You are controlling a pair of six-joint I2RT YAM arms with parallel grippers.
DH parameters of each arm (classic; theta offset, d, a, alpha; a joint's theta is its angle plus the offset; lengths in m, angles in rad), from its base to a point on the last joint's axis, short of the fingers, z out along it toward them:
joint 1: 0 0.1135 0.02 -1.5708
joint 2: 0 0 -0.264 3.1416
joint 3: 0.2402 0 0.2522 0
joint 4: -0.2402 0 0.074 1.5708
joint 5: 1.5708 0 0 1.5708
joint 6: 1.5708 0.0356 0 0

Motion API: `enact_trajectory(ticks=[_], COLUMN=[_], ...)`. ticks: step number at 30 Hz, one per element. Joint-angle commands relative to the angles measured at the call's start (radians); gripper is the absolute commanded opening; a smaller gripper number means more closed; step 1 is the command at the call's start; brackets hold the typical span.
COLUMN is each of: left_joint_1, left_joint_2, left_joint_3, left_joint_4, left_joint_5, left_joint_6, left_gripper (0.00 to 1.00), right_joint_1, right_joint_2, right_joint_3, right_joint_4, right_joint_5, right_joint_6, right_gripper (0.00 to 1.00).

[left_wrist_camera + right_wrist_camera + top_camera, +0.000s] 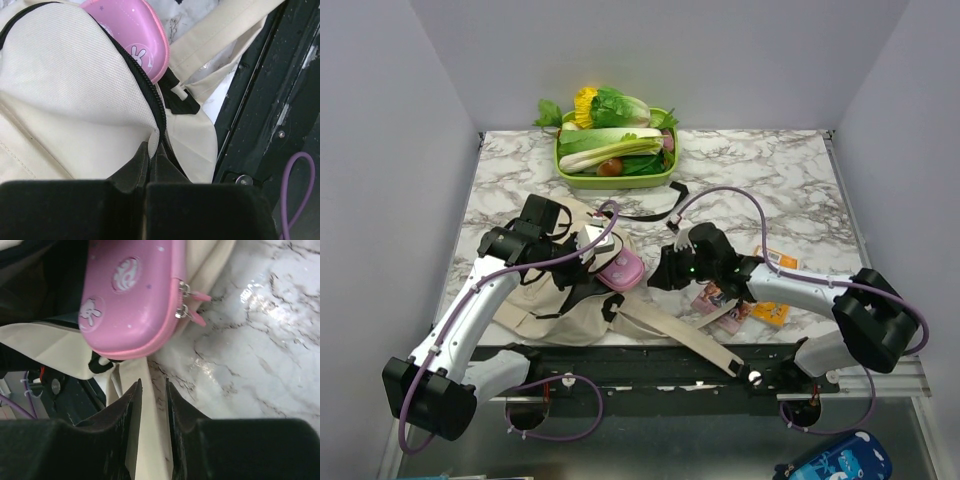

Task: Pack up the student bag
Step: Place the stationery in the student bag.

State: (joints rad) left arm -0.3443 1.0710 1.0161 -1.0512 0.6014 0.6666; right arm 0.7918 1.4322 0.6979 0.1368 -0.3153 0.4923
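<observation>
The student bag (545, 300) is a beige canvas backpack lying at the table's near left, with a long strap (680, 335) trailing right. My left gripper (592, 252) is shut on the bag's zipper edge (156, 107), pinching the cream fabric between its fingers (154, 145). A pink pencil case (620, 268) sits at the bag's opening, partly over the cream fabric (65, 75). My right gripper (657, 274) hovers just right of the case. Its jaws (152, 385) stand a narrow gap apart with nothing between them, above the strap (147, 445); the pink case (135, 295) lies just ahead.
A green tray (570, 180) of vegetables stands at the back centre. Picture cards (720, 298) and an orange packet (775, 262) lie under my right arm. A black strap (650, 212) curls behind the bag. The black rail (650, 365) runs along the near edge.
</observation>
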Motion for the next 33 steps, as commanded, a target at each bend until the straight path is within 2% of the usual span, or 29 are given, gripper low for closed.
enact_trajectory(ticks=[1,10,15,31,33], left_joint_1=[-0.002,-0.002,-0.002,-0.002,-0.002], left_joint_2=[-0.009,-0.013,-0.014,-0.011,-0.009], left_joint_3=[-0.008,-0.01,0.006,0.013,0.01], left_joint_4=[0.079,0.063,0.043,-0.007,-0.006], left_joint_5=[-0.026,-0.009,0.001,0.047,0.047], left_joint_6=[-0.038,-0.016,0.005,0.071,0.073], left_gripper=[0.0,0.0,0.0,0.0,0.0], right_joint_1=[0.017,0.02,0.02,0.04,0.041], right_joint_2=[0.054,0.227,0.339,0.596,0.637], right_joint_3=[0.049,0.199,0.35,0.659,0.721], right_joint_4=[0.096,0.116,0.093,0.072,0.052], right_joint_5=[-0.005,-0.013,-0.025,-0.024,-0.037], right_joint_6=[-0.026,-0.011,-0.008,0.04,0.04], right_gripper=[0.32,0.3,0.3,0.3,0.33])
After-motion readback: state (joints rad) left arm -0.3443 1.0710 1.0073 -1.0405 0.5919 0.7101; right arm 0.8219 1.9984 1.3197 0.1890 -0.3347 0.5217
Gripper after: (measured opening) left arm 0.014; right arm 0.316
